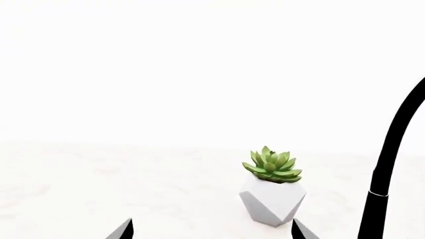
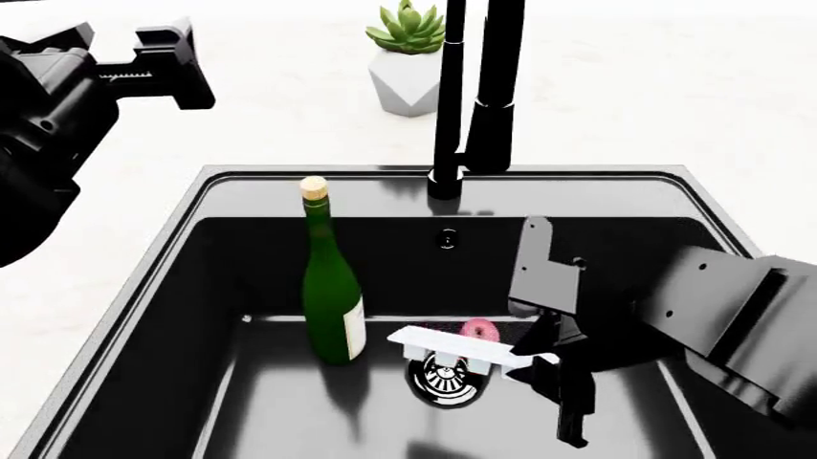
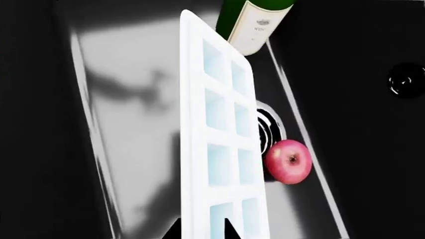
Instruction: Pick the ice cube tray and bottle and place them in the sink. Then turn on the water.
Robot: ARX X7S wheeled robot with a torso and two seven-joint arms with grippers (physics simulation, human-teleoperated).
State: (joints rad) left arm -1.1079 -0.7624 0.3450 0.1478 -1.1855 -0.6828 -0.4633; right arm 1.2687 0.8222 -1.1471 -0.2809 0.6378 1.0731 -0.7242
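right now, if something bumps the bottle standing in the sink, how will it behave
The bottle stands upright, tall on a narrow base, so it probably tips easily. Once down it would likely roll. It looks like glass, so fragile against the sink.

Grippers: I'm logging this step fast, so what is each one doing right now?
Left gripper: open, empty, up over the countertop.
Right gripper: shut on the ice cube tray, low inside the sink.

Green bottle (image 2: 329,287) stands upright in the black sink (image 2: 179,287); white ice cube tray (image 2: 457,348) sits above its drain.
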